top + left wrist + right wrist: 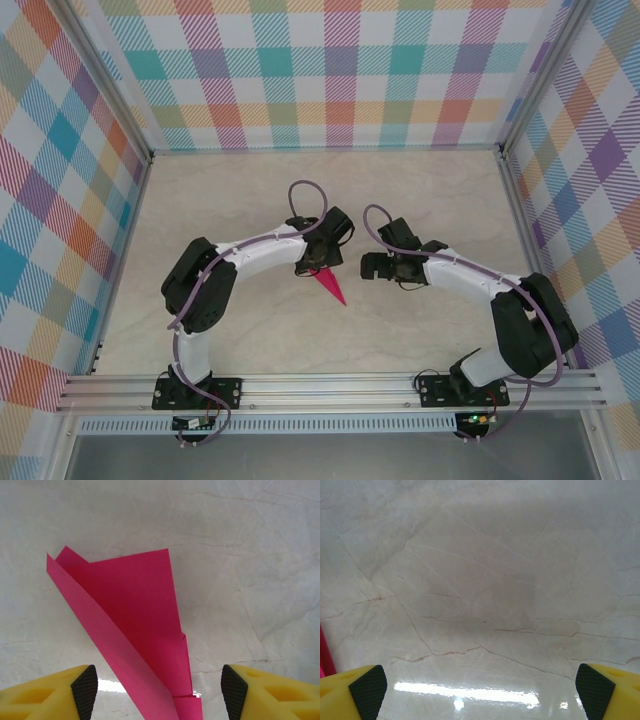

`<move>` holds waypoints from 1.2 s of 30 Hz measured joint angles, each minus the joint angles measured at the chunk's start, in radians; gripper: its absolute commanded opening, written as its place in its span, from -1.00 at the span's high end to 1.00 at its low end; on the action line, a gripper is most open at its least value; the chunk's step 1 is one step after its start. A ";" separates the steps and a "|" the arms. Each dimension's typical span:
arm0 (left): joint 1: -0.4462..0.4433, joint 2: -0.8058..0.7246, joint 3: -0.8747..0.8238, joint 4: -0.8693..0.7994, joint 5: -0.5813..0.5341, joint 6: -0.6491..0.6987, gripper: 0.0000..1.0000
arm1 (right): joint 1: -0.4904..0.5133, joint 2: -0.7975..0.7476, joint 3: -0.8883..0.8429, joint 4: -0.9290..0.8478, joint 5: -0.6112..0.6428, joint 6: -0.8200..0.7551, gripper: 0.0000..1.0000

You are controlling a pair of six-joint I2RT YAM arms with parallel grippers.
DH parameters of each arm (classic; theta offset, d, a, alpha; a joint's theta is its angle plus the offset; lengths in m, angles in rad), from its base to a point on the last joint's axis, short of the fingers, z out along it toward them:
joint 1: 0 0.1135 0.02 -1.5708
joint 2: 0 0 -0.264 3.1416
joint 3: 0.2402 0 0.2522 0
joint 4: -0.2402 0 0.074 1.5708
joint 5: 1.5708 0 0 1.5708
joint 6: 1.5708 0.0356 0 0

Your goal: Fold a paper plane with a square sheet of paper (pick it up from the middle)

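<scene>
Left fingers (84, 690) straddle paper plane (135, 625), seemingly loose; right fingers (367, 687) wide.

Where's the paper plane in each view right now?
Top external: paper plane at table centre, tip pointing near-right.
Left wrist: mid-frame, running down to the bottom edge.
Right wrist: pink sliver at the lower left edge.
Shared landmark: veined marble tabletop.

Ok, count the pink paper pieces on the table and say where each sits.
1. The paper plane lies on the table, partly beneath the left gripper, tip pointing toward the arm bases. More could hide under the arms.
</scene>
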 measured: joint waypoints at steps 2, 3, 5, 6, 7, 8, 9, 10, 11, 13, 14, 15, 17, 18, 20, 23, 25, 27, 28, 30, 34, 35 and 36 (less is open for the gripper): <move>0.000 0.003 0.000 -0.015 0.000 -0.019 -0.15 | -0.001 0.000 0.000 0.001 0.004 0.003 -1.00; 0.000 0.003 0.000 -0.021 0.001 -0.029 -0.10 | -0.001 0.000 0.000 0.001 0.006 0.003 -1.00; 0.000 0.003 -0.003 -0.024 0.008 -0.049 -0.01 | -0.001 0.000 0.000 0.001 0.010 0.007 -1.00; -0.001 0.002 -0.006 -0.024 0.008 -0.060 0.02 | -0.001 0.000 0.000 0.001 0.011 0.008 -1.00; -0.002 0.002 -0.011 -0.023 0.008 -0.067 0.05 | -0.001 0.000 0.000 0.001 0.013 0.010 -1.00; -0.003 0.001 -0.016 -0.024 0.008 -0.074 0.10 | -0.003 0.000 0.000 0.001 0.014 0.014 -1.00; -0.003 0.001 -0.019 -0.026 0.008 -0.084 0.17 | -0.005 0.000 0.000 0.001 0.014 0.014 -1.00; -0.004 0.001 -0.023 -0.026 0.007 -0.091 0.23 | -0.006 0.000 0.000 0.001 0.017 0.015 -1.00; -0.006 0.001 -0.025 -0.026 0.007 -0.096 0.29 | -0.007 0.000 0.000 0.001 0.018 0.016 -1.00; -0.006 -0.005 -0.035 -0.025 0.006 -0.108 0.43 | -0.006 0.000 0.000 0.001 0.021 0.018 -1.00; -0.007 -0.010 -0.040 -0.025 0.005 -0.113 0.50 | -0.006 0.000 0.000 0.001 0.021 0.019 -1.00; -0.007 -0.015 -0.046 -0.025 0.003 -0.119 0.60 | -0.007 0.000 0.000 0.001 0.021 0.021 -1.00; -0.007 -0.029 -0.060 -0.025 -0.002 -0.126 0.77 | -0.007 0.000 0.000 0.001 0.021 0.022 -1.00; -0.007 -0.037 -0.066 -0.025 -0.004 -0.131 0.83 | -0.007 0.000 0.000 0.001 0.021 0.023 -1.00; -0.007 -0.056 -0.076 -0.024 -0.008 -0.135 0.97 | -0.008 0.000 0.000 0.001 0.021 0.026 -1.00; -0.008 -0.089 -0.081 -0.024 -0.016 -0.132 1.00 | -0.016 -0.002 -0.003 0.002 0.021 0.038 -1.00; -0.008 -0.111 -0.081 -0.023 -0.019 -0.121 1.00 | -0.023 -0.011 -0.012 0.003 0.021 0.047 -1.00; -0.008 -0.143 -0.081 -0.019 -0.018 -0.093 1.00 | -0.031 -0.029 -0.024 0.004 0.020 0.052 -1.00; -0.008 -0.162 -0.081 -0.012 -0.014 -0.072 1.00 | -0.035 -0.043 -0.031 0.005 0.017 0.056 -1.00; -0.008 -0.201 -0.083 0.016 0.006 -0.028 1.00 | -0.047 -0.079 -0.048 0.008 0.009 0.067 -1.00; -0.008 -0.295 -0.109 0.111 0.073 0.069 1.00 | -0.074 -0.170 -0.081 0.016 0.000 0.079 -0.99; -0.008 -0.315 -0.121 0.141 0.089 0.090 1.00 | -0.080 -0.194 -0.087 0.020 -0.001 0.082 -1.00; -0.008 -0.332 -0.135 0.174 0.104 0.108 1.00 | -0.085 -0.218 -0.092 0.021 -0.002 0.086 -1.00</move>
